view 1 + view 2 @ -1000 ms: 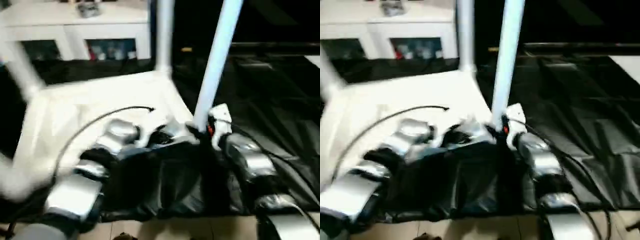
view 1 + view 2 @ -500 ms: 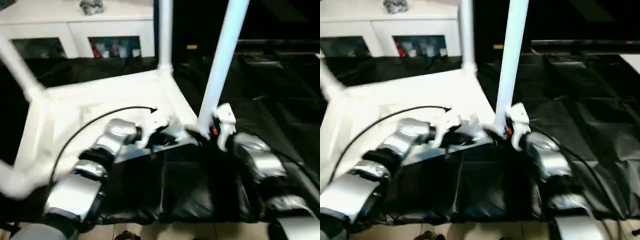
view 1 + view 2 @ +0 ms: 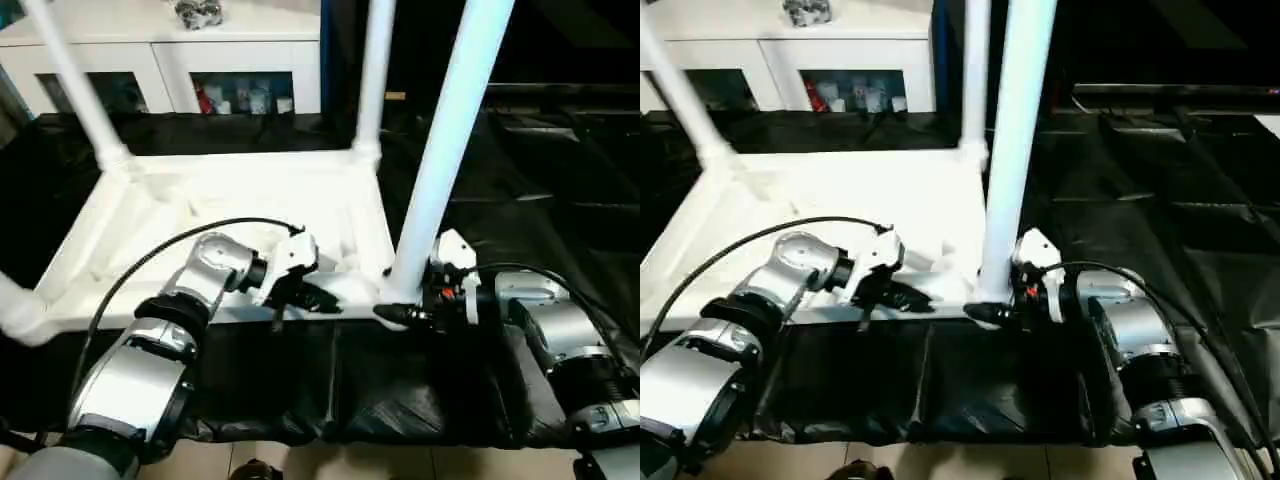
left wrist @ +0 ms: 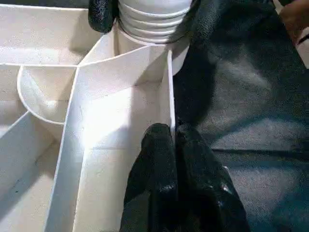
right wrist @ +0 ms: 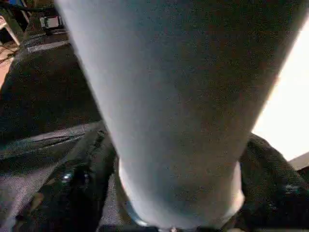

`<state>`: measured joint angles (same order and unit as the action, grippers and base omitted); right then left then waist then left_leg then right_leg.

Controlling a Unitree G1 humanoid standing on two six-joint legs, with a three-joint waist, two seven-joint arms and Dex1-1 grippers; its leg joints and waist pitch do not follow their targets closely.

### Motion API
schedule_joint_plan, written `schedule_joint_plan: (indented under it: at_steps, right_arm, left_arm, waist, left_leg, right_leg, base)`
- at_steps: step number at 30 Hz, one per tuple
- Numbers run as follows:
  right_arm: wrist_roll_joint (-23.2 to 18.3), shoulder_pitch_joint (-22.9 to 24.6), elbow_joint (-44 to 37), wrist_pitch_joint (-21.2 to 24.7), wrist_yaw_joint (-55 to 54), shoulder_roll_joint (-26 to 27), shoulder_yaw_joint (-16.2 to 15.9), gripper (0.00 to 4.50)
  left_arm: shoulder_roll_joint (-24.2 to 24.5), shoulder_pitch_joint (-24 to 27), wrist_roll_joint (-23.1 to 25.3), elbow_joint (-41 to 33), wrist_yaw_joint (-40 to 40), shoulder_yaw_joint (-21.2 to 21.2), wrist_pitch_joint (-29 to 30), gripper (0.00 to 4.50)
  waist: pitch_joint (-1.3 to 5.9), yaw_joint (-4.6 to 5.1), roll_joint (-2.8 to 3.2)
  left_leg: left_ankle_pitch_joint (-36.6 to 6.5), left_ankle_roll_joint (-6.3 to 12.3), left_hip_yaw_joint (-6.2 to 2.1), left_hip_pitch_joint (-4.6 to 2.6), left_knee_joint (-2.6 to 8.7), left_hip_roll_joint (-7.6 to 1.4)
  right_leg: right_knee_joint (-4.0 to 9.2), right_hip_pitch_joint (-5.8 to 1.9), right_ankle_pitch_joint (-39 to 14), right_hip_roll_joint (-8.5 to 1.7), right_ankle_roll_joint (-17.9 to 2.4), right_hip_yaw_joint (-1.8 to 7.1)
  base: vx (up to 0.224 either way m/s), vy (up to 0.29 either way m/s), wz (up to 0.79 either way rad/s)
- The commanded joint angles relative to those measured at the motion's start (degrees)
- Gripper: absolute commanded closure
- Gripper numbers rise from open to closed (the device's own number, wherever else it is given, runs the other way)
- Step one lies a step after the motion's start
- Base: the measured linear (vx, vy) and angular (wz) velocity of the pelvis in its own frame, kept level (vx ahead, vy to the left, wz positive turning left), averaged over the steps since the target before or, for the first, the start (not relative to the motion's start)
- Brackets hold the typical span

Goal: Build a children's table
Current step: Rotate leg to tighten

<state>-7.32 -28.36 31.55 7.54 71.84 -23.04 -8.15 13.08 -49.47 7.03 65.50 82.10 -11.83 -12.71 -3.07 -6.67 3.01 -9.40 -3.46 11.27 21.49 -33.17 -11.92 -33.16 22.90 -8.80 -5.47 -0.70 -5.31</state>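
The right gripper has turned at the near leg (still reaching in sideways at its base).

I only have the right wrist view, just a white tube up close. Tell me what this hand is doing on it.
Observer: The right hand has its black fingers on either side of the base of the near leg, where it enters the tabletop's corner socket.
Operator: Report the other hand.
Observer: The left hand is shut, fingertips at the tabletop's near rim.
Operator: Count the legs standing.
Observer: Four stand upright: yours, a far right leg, a far left leg and a near left leg.
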Motion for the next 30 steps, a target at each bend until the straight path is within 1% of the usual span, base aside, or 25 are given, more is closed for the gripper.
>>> schedule_joint_plan:
  at_steps: [1,2,3,4,5,7,10,13,14,15,16,17,18,19,20,21,22,23,24,25,26,27,28,29,30]
  right_arm:
    - [-0.5,0.4,-1.5,1.6,1.5,1.9,-2.4,1.35]
    - [-0.7,0.5,-1.5,1.8,1.6,2.0,-2.4,1.50]
    - [-0.7,0.5,-1.5,1.7,1.5,2.2,-2.3,1.59]
    - [-1.0,0.6,-1.7,2.0,1.4,2.3,-2.3,1.63]
    - [-1.3,0.8,-1.9,2.2,1.3,2.4,-2.3,1.65]
    - [-2.0,1.3,-2.6,3.1,1.3,2.8,-2.1,1.71]
    - [-2.8,2.1,-3.4,3.8,0.7,3.5,-1.7,1.73]
    - [-2.1,2.8,-3.0,2.5,-5.9,5.9,0.1,1.73]
    - [-1.5,2.5,-2.0,2.0,-8.9,6.7,0.8,1.73]
    - [-1.5,2.5,-2.0,2.0,-8.9,6.7,0.8,1.73]
    - [0.0,1.3,0.8,1.9,-16.8,8.8,2.5,1.73]
    - [0.7,0.4,2.7,2.1,-21.3,10.0,3.5,1.73]
    - [1.2,-0.2,3.9,2.4,-24.2,10.7,4.2,1.73]
    - [1.2,-1.2,5.6,2.8,-28.8,12.5,5.5,1.74]
    - [1.1,-2.2,7.2,3.3,-33.1,14.5,6.7,1.74]
    - [1.3,-3.0,8.2,3.7,-36.2,16.0,7.4,1.74]
    - [1.4,-3.8,9.4,3.9,-39.3,17.4,7.8,1.74]
    - [1.6,-4.5,10.4,4.0,-41.8,18.5,8.2,1.74]
    - [1.6,-4.5,10.4,4.0,-41.8,18.5,8.2,1.74]
    - [1.9,-5.8,12.2,3.4,-46.1,20.4,8.9,1.74]
    - [2.4,-6.2,12.9,2.0,-47.4,21.0,8.8,1.74]
    - [2.7,-6.5,13.4,0.9,-48.2,21.5,8.9,1.74]
    - [2.5,-6.9,14.0,-0.7,-48.9,22.4,9.5,1.74]
    - [2.5,-6.9,14.0,-0.8,-49.0,22.4,9.5,1.40]
    - [2.4,-7.0,14.1,-1.5,-49.2,22.6,9.8,1.19]
  left_arm:
    - [-2.1,-0.9,-1.4,-2.4,2.6,-0.6,-1.9,4.50]
    - [-2.1,-0.9,-1.4,-2.4,2.6,-0.6,-1.9,4.50]
    - [-2.0,-0.9,-1.4,-2.4,2.6,-0.5,-2.0,4.50]
    - [-2.0,-0.9,-1.4,-2.4,2.7,-0.4,-1.9,4.50]
    - [-1.9,-0.8,-1.5,-2.4,2.7,-0.3,-1.9,4.50]
    - [-1.7,-0.6,-1.6,-2.6,2.8,-0.3,-1.7,4.50]
    - [-1.5,-0.3,-1.6,-2.8,2.6,-0.3,-1.6,4.50]
    - [-2.1,0.1,-1.4,-3.0,-0.6,0.1,-1.1,4.50]
    - [-2.3,0.0,-1.1,-2.8,-2.2,0.1,-0.7,4.50]
    - [-2.3,0.0,-1.1,-2.8,-2.2,0.1,-0.7,4.50]
    - [-3.2,-0.4,-0.2,-2.3,-6.8,0.1,-0.1,4.50]
    - [-3.8,-0.7,0.5,-1.9,-9.6,0.0,0.6,4.50]
    - [-4.3,-0.9,0.9,-1.7,-11.3,0.0,1.0,4.50]
    - [-5.6,-1.2,0.9,-1.4,-13.8,0.3,1.7,4.50]
    - [-7.2,-1.5,0.8,-1.2,-16.6,0.6,2.2,4.50]
    - [-8.5,-1.6,1.0,-1.1,-19.0,0.7,2.3,4.50]
    - [-9.6,-1.7,1.2,-1.1,-20.7,0.5,2.4,4.50]
    - [-10.5,-1.8,1.4,-1.1,-22.0,0.4,2.4,4.50]
    - [-10.5,-1.8,1.4,-1.1,-22.0,0.4,2.4,4.50]
    - [-12.0,-1.8,1.7,-1.0,-24.8,0.1,2.5,4.50]
    - [-12.6,-1.7,2.0,-1.0,-25.5,-0.2,2.1,4.50]
    - [-12.9,-1.5,2.3,-1.0,-25.9,-0.5,1.8,4.50]
    - [-13.1,-1.1,3.2,-1.1,-26.9,-1.2,1.4,4.50]
    - [-13.1,-1.1,3.2,-1.1,-26.9,-1.2,1.4,4.50]
    - [-13.0,-0.9,3.6,-1.1,-26.9,-1.5,1.2,4.50]
  waist:
    - [4.31,0.20,-0.38]
    - [4.33,0.19,-0.38]
    - [4.34,0.17,-0.53]
    - [4.31,0.17,-0.49]
    - [4.32,0.16,-0.62]
    - [4.30,0.09,-0.64]
    - [4.30,0.06,-0.60]
    - [4.16,0.15,-0.55]
    - [4.10,0.22,-0.49]
    - [4.08,0.34,-0.47]
    - [4.04,0.48,-0.65]
    - [3.91,0.70,-0.18]
    - [3.75,1.02,-0.32]
    - [3.70,1.75,-0.41]
    - [3.68,1.90,-0.40]
    - [3.61,2.37,-0.32]
    - [3.74,2.44,-0.42]
    - [3.84,2.64,-0.41]
    - [3.78,2.77,-0.44]
    - [3.89,2.93,-0.54]
    - [3.87,3.21,-0.37]
    - [3.85,3.29,-0.43]
    - [3.97,3.28,-0.34]
    - [3.90,3.35,-0.34]
    - [3.89,3.35,-0.35]
  left_leg:
    - [-15.0,3.92,-0.76,-1.24,3.49,-1.66]
    - [-14.8,3.96,-0.79,-1.16,3.49,-1.66]
    - [-14.6,4.04,-0.77,-1.12,3.46,-1.64]
    - [-14.6,4.03,-0.77,-1.14,3.48,-1.64]
    - [-14.4,4.08,-0.73,-1.13,3.44,-1.60]
    - [-14.1,4.21,-0.73,-1.13,3.45,-1.60]
    - [-14.2,4.13,-0.78,-1.14,3.51,-1.67]
    - [-14.9,3.57,-0.83,-1.06,3.64,-1.64]
    - [-15.6,2.98,-0.83,-1.25,3.75,-1.70]
    - [-16.1,2.70,-0.84,-1.27,3.76,-1.65]
    - [-16.4,2.32,-0.91,-1.22,3.84,-1.55]
    - [-17.4,1.49,-0.95,-1.52,3.90,-1.62]
    - [-18.1,0.99,-1.01,-1.42,3.98,-1.53]
    - [-19.3,0.02,-1.27,-1.53,4.15,-1.32]
    - [-19.6,0.00,-1.24,-1.69,4.07,-1.24]
    - [-19.7,0.06,-1.26,-1.55,4.07,-1.18]
    - [-19.3,0.17,-1.31,-1.42,4.05,-1.09]
    - [-18.6,0.36,-1.22,-1.32,4.03,-1.03]
    - [-18.7,0.54,-1.17,-1.34,3.99,-0.97]
    - [-18.5,0.97,-1.07,-1.43,3.88,-0.87]
    - [-18.3,1.02,-1.12,-1.36,3.90,-0.91]
    - [-18.3,1.20,-1.06,-1.37,3.89,-0.85]
    - [-18.0,1.61,-0.96,-1.38,3.79,-0.83]
    - [-17.8,1.97,-0.97,-1.31,3.87,-0.86]
    - [-17.8,2.10,-0.99,-1.25,3.89,-0.84]
  right_leg:
    - [3.68,-2.90,-14.4,-3.30,-14.1,2.30]
    - [3.59,-2.98,-14.0,-3.31,-14.2,2.31]
    - [3.55,-2.98,-13.9,-3.32,-14.1,2.29]
    - [3.58,-2.95,-14.1,-3.32,-14.1,2.28]
    - [3.60,-2.97,-14.3,-3.34,-14.0,2.29]
    - [3.67,-2.96,-14.6,-3.34,-13.7,2.32]
    - [3.64,-2.91,-15.0,-3.38,-13.5,2.31]
    - [3.80,-2.86,-16.6,-3.43,-13.0,2.27]
    - [3.98,-2.66,-18.0,-3.46,-12.6,2.28]
    - [4.03,-2.64,-18.7,-3.45,-12.5,2.25]
    - [4.19,-2.76,-20.3,-3.44,-11.8,2.16]
    - [4.38,-2.27,-21.9,-3.50,-11.5,2.24]
    - [4.46,-2.33,-23.2,-3.53,-11.2,2.16]
    - [4.78,-2.40,-26.2,-3.50,-10.0,1.93]
    - [4.98,-2.26,-26.7,-3.49,-9.8,1.94]
    - [5.09,-2.27,-26.7,-3.46,-9.7,2.01]
    - [5.05,-2.50,-26.3,-3.39,-9.5,1.94]
    - [4.98,-2.47,-25.0,-3.34,-9.6,2.02]
    - [5.07,-2.39,-24.8,-3.29,-9.7,2.00]
    - [5.14,-2.39,-24.3,-3.29,-9.8,2.04]
    - [4.98,-2.36,-23.6,-3.27,-10.1,2.06]
    - [5.10,-2.38,-23.6,-3.19,-10.1,2.02]
    - [5.12,-2.35,-22.8,-3.23,-10.1,2.11]
    - [5.07,-2.42,-22.3,-3.15,-10.2,2.08]
    - [4.99,-2.51,-22.1,-3.11,-10.2,2.04]
  base:
    - [0.000,0.000,0.00]
    - [0.000,0.000,0.00]
    - [0.000,0.000,0.00]
    - [0.000,0.000,0.00]
    - [0.000,0.000,0.00]
    - [0.000,0.000,0.00]
    - [0.000,0.000,0.00]
    - [0.000,0.000,0.00]
    - [0.000,0.000,0.00]
    - [0.000,0.000,0.00]
    - [0.000,0.000,0.00]
    - [0.000,0.000,0.00]
    - [0.000,0.000,0.00]
    - [0.000,0.000,0.00]
    - [0.000,0.000,0.00]
    - [0.000,0.000,0.00]
    - [0.000,0.000,0.00]
    - [0.000,0.000,0.00]
    - [0.000,0.000,0.00]
    - [0.000,0.000,0.00]
    - [0.000,0.000,0.00]
    - [0.000,0.000,0.00]
    - [0.000,0.000,0.00]
    - [0.000,0.000,0.00]
    - [0.000,0.000,0.00]
